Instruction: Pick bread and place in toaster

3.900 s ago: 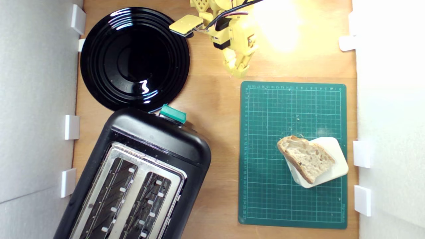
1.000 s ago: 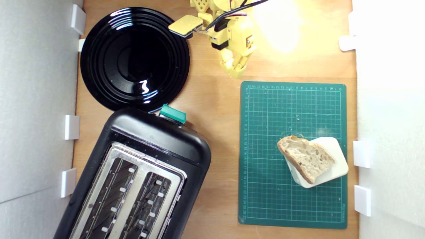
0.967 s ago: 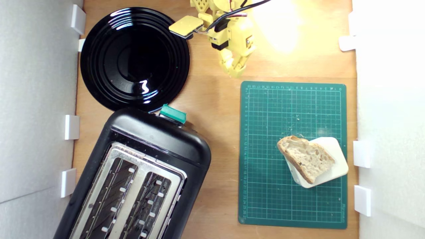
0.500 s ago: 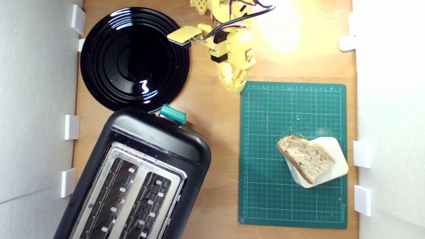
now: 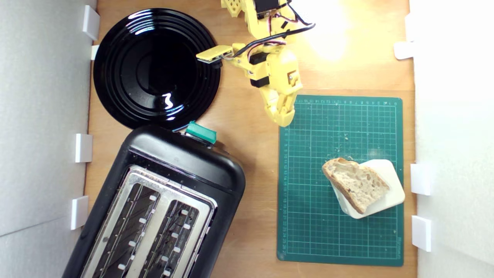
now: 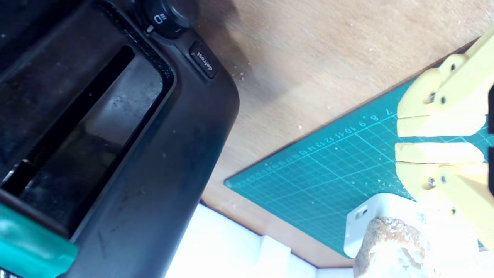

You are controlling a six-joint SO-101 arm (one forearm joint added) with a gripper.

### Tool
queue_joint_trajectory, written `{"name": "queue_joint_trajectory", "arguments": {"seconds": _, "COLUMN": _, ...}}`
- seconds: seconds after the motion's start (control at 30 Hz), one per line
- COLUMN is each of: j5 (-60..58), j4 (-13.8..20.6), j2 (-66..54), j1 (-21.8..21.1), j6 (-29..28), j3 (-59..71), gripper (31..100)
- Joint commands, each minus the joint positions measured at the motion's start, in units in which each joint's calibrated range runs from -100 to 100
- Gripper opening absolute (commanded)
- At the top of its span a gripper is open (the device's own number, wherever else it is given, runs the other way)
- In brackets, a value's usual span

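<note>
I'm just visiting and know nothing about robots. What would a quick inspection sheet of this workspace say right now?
Surface: wooden table, a few crumbs; green cutting mat on the exterior view's right.
Job's things: bread lies on a cream box on the mat, untouched; toaster at the exterior view's lower left, both slots empty, green lever knob facing the plate.
Clutter: glossy black plate, empty.
Grippers: yellow gripper over the mat's near corner, jaws together, holding nothing, well short of the bread.
Cables: black and coloured wires loop along the arm, clear of the objects.
Surroundings: white walls with small white brackets; bright lamp glare near the arm.
</note>
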Motion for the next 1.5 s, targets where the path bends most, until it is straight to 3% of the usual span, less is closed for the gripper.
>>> {"name": "queue_joint_trajectory", "arguments": {"seconds": 0.0, "j5": -8.7, "j4": 2.45, "j2": 6.82, "j1": -0.73, "j6": -0.25, "j3": -2.29, "gripper": 47.8}}
{"name": "queue_joint_trajectory", "arguments": {"seconds": 0.1, "j5": -12.63, "j4": 4.99, "j2": 11.23, "j1": -0.65, "j6": -0.31, "j3": -2.29, "gripper": 47.8}}
{"name": "queue_joint_trajectory", "arguments": {"seconds": 0.3, "j5": -19.88, "j4": 5.08, "j2": 17.64, "j1": -0.73, "j6": -0.31, "j3": -3.01, "gripper": 47.8}}
{"name": "queue_joint_trajectory", "arguments": {"seconds": 0.63, "j5": -21.16, "j4": 6.62, "j2": 27.29, "j1": -0.89, "j6": -0.31, "j3": -12.37, "gripper": 47.8}}
{"name": "queue_joint_trajectory", "arguments": {"seconds": 0.87, "j5": -23.46, "j4": 10.61, "j2": 33.7, "j1": -0.73, "j6": -0.31, "j3": -18.08, "gripper": 48.5}}
{"name": "queue_joint_trajectory", "arguments": {"seconds": 0.93, "j5": -26.71, "j4": 10.61, "j2": 35.03, "j1": -0.49, "j6": -0.36, "j3": -18.18, "gripper": 52.7}}
{"name": "queue_joint_trajectory", "arguments": {"seconds": 1.17, "j5": -34.04, "j4": 10.15, "j2": 38.85, "j1": -0.49, "j6": -4.86, "j3": -18.81, "gripper": 77.7}}
{"name": "queue_joint_trajectory", "arguments": {"seconds": 1.47, "j5": -35.07, "j4": 10.43, "j2": 38.94, "j1": -0.65, "j6": -5.54, "j3": -18.9, "gripper": 88.2}}
